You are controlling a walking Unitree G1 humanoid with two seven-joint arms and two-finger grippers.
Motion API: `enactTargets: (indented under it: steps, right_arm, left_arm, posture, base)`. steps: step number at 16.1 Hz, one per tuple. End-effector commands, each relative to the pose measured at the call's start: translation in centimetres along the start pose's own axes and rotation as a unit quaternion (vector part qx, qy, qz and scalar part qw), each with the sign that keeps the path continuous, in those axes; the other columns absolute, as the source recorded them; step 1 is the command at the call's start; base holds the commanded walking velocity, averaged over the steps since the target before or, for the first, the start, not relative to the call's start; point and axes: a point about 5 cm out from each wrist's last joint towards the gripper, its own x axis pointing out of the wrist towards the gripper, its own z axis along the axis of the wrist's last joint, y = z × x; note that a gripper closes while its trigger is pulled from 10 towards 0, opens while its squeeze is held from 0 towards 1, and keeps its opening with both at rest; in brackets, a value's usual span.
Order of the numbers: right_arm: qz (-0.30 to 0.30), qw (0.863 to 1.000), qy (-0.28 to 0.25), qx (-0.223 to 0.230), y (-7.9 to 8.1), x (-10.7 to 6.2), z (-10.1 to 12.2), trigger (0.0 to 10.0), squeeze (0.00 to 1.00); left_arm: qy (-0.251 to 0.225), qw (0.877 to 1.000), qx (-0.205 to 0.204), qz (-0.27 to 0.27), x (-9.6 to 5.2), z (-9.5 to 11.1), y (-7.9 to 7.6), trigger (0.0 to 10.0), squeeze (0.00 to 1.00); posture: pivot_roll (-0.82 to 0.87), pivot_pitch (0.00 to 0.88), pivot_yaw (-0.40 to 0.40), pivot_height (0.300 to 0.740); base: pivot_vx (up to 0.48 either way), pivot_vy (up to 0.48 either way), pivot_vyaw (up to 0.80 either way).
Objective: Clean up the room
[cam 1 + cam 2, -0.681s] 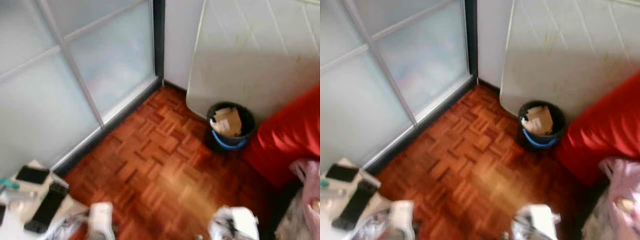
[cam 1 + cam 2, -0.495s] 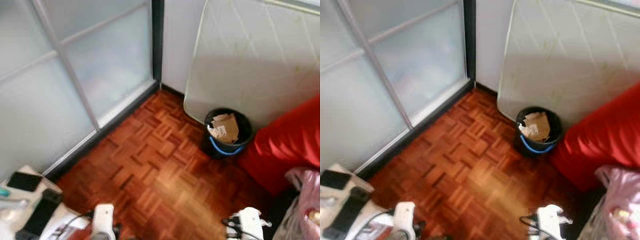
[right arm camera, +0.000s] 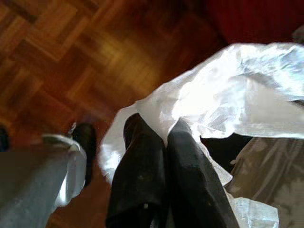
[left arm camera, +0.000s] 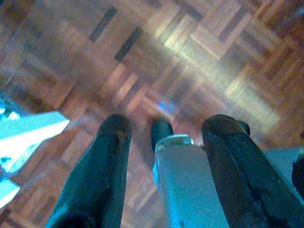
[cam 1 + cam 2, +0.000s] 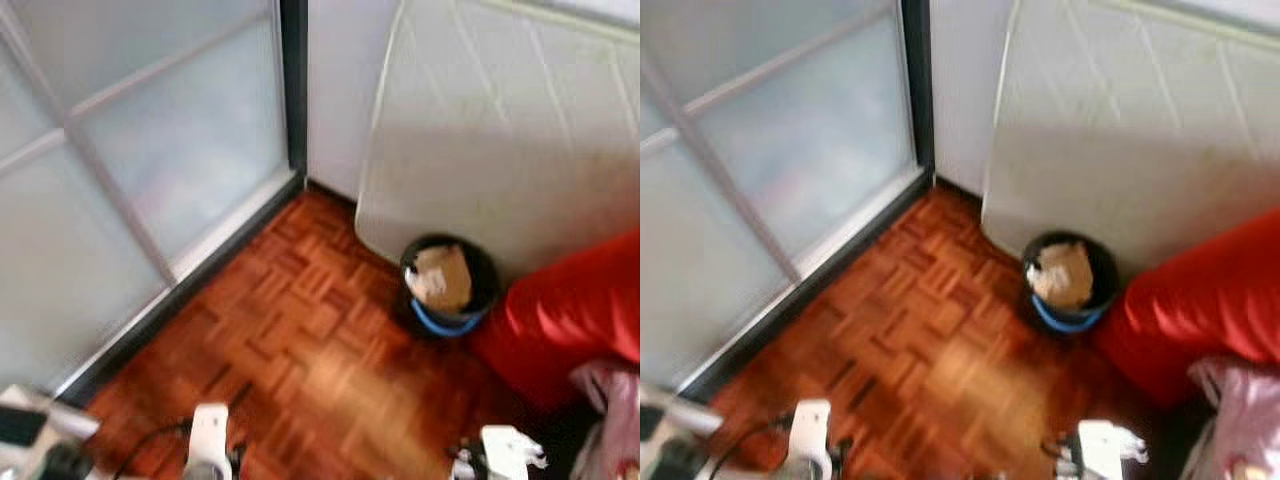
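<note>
My right pincer (image 3: 164,142) is pinching a white plastic bag (image 3: 228,90), fingers closed together on its edge, above the parquet floor (image 5: 300,350). My left pincer (image 4: 164,142) is hanging open, holding nothing. A black bin (image 5: 448,285) with paper is sitting ahead, beside a red sofa (image 5: 570,310).
</note>
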Motion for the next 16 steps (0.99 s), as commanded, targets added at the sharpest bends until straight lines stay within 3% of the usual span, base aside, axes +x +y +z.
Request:
enactTargets:
  steps: [1,16]
  right_arm:
    - [0.008,1.000,0.015,0.010,0.58,-0.14,-0.81,10.0,0.00]
    - [0.009,1.000,0.015,0.011,0.56,-0.06,-0.61,10.0,0.00]
  left_arm:
    - [0.028,1.000,-0.002,0.013,-0.37,-1.51,0.89,10.0,0.00]
    - [0.027,1.000,0.000,0.009,-0.31,-1.42,0.56,10.0,0.00]
  posture:
    - [-0.02,0.206,-0.031,0.740]
    - [-0.02,0.183,-0.031,0.740]
  base:
    - [0.352,0.000,0.00]
    - [0.351,0.000,0.00]
